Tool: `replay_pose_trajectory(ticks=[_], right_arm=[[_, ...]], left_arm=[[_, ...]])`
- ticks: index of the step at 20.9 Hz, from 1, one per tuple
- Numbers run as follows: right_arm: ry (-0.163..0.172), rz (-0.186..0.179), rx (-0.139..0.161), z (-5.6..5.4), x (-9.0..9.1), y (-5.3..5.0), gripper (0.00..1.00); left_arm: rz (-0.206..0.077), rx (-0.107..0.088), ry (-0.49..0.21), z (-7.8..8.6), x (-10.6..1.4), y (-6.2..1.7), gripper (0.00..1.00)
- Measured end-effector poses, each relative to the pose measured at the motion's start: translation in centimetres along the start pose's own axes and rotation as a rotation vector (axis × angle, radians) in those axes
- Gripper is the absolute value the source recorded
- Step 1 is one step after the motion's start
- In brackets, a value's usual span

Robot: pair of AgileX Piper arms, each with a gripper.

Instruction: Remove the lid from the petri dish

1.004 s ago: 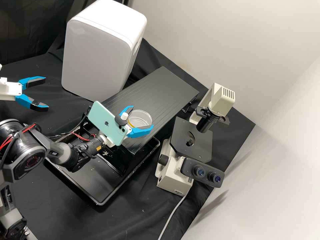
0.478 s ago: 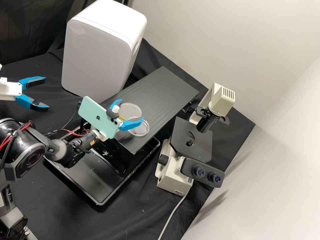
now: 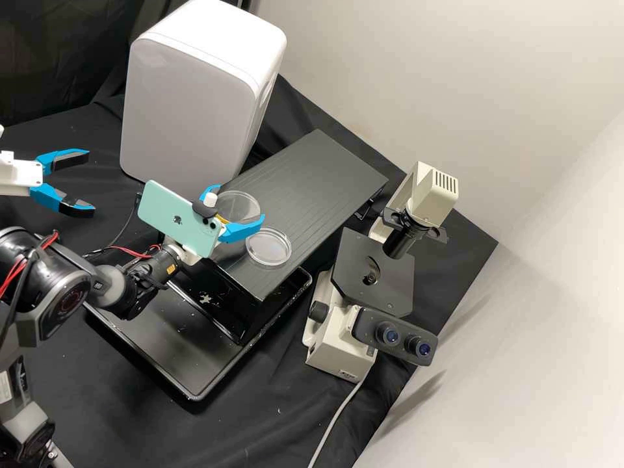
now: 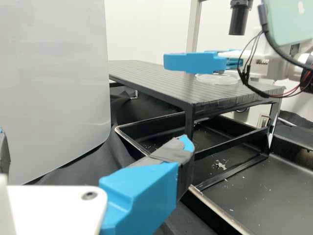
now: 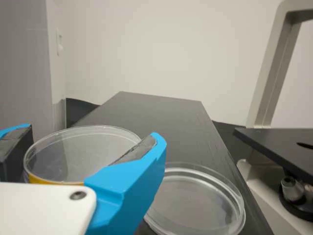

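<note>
Lid (image 3: pixel 239 208) is up in the air in the high view, pinched by the right gripper (image 3: pixel 242 205). The dish (image 3: pixel 268 247) sits on the black stand (image 3: pixel 312 175), at four o'clock from it. The left gripper (image 3: pixel 88 182), at nine o'clock, is wide open and empty. Left wrist view: dish (image 4: pixel 215 79) on the stand (image 4: pixel 161 81). Right wrist view: lid (image 5: pixel 73 154) between blue fingers (image 5: pixel 132 171).

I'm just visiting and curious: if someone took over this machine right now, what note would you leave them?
Right tool: shut on the lid, held in the air beside the dish base.
Left tool: open, empty, off to the side above the bench.
Dish base: uncovered on the black platform.
Done: lid off.
Left: probably setting the lid down.
</note>
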Motion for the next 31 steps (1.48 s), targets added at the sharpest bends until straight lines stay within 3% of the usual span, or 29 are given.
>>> replay_pose_trajectory(ticks=[18, 19, 31], right_arm=[[-0.029, -0.022, -0.016, 0.75, 0.27, -0.72, 0.00], [-0.029, -0.022, -0.016, 0.75, 0.27, -0.72, 1.00], [-0.029, -0.022, -0.016, 0.75, 0.27, -0.72, 1.00]], left_arm=[[0.005, -0.008, 0.017, -0.13, 0.00, 0.04, 1.00], [0.005, -0.008, 0.017, -0.13, 0.00, 0.04, 1.00], [0.005, -0.008, 0.017, -0.13, 0.00, 0.04, 1.00]])
